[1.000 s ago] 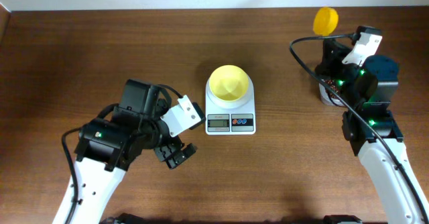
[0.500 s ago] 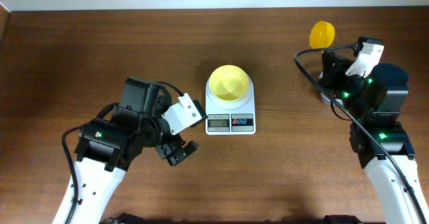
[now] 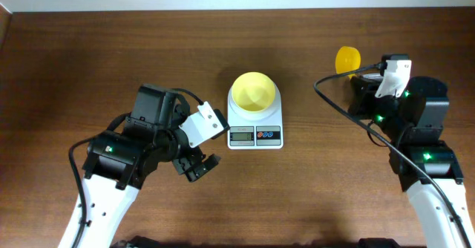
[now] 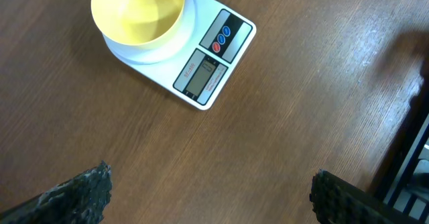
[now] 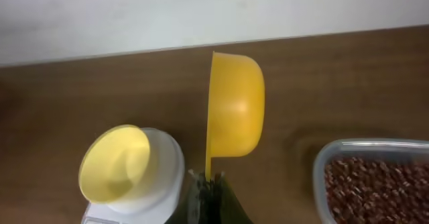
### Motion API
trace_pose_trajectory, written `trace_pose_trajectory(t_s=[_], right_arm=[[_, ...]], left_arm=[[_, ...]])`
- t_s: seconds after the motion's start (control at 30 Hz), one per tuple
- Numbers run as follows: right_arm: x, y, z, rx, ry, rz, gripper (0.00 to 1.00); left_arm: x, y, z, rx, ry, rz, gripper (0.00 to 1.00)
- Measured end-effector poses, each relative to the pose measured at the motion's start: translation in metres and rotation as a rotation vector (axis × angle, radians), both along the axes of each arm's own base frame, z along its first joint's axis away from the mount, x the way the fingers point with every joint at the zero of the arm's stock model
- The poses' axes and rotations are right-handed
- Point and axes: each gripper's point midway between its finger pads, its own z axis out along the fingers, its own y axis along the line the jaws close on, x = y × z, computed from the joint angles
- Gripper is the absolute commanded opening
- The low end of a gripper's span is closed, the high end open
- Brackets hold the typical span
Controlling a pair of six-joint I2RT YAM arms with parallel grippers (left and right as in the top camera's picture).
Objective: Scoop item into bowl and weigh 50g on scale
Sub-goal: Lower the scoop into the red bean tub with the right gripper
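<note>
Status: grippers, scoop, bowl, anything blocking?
Left gripper open, empty, beside scale. Right gripper shut on yellow scoop, raised between bean tub and bowl. Bowl empty on scale. Nothing blocking.

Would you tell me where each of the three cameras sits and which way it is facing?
Overhead: fixed above the table, facing straight down; both arms show, bowl on scale between them.
Left wrist: on the left arm, facing down at bowl and scale; the open left gripper frames the lower corners.
Right wrist: on the right arm, facing along the right gripper, shut on the yellow scoop; beans in a tub at right.
Shared: all three show the bowl on the scale.
</note>
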Motion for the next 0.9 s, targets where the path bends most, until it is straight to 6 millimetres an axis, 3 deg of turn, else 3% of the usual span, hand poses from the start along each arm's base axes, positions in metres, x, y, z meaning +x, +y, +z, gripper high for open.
trace_pose_trajectory(t_s=[0.17,0.4,0.53,0.8,0.9], right_arm=[[-0.003,-0.009,0.002,-0.075,0.023,-0.020,0.04],[0.017,-0.017,0.036,-0.110,-0.127,-0.062,0.04],[0.028,-0.018,0.038,-0.094,-0.148,-0.070,0.04],[0.027,-0.018,0.036,-0.091,-0.138,-0.071,0.04],[0.027,-0.018,0.036,-0.091,-0.138,-0.071,0.04]], left_arm=[[0.000,0.000,0.000,0.000,0.000,0.000,0.99],[0.000,0.000,0.000,0.000,0.000,0.000,0.99],[0.000,0.000,0.000,0.000,-0.001,0.000,0.99],[0.002,0.000,0.001,-0.010,-0.002,0.015,0.99],[0.008,0.010,0.002,-0.038,0.024,0.103,0.99]])
